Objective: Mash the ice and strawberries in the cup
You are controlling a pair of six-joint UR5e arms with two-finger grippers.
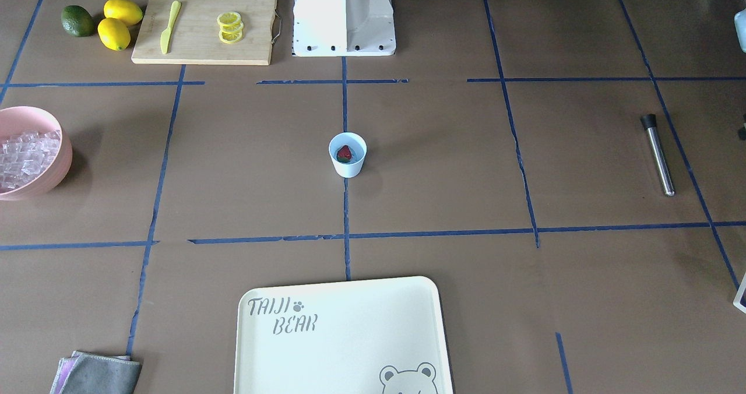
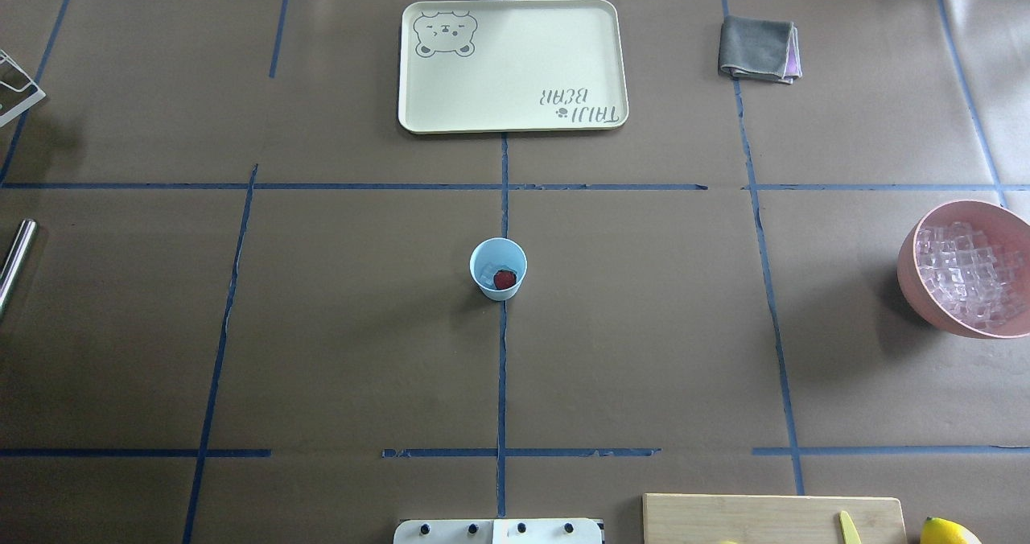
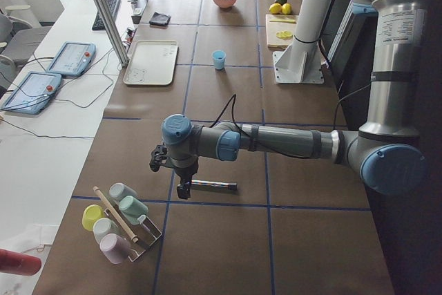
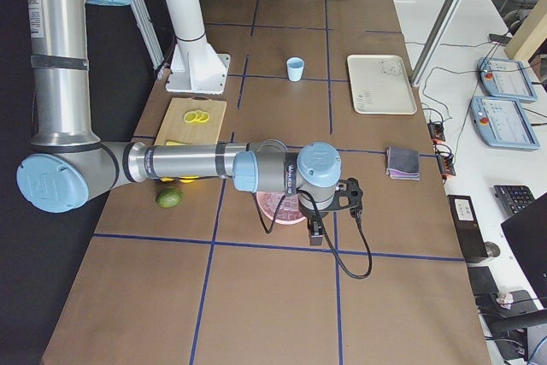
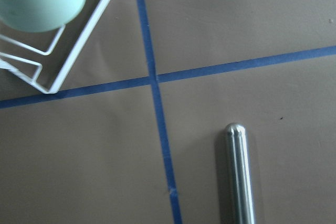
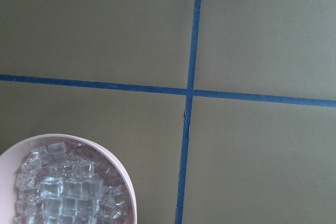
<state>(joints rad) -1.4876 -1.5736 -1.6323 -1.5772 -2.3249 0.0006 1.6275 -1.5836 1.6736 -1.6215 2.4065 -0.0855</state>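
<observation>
The cup [image 2: 498, 268] stood at the table's centre, holding the strawberry [image 2: 504, 278] and some ice [image 2: 487, 271]. Both grippers were well apart from it. The left gripper [image 3: 184, 189] hung over the steel rod [image 3: 214, 185] at the left end. The right gripper [image 4: 315, 232] hung over the pink bowl [image 2: 912, 274] at the right end. Whether either was open or closed could not be told.

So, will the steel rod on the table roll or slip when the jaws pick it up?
Probably it rolls if nudged: the steel rod is round and lies flat on the table. Its polished, shiny surface looks slippery; the black end may grip better.
</observation>
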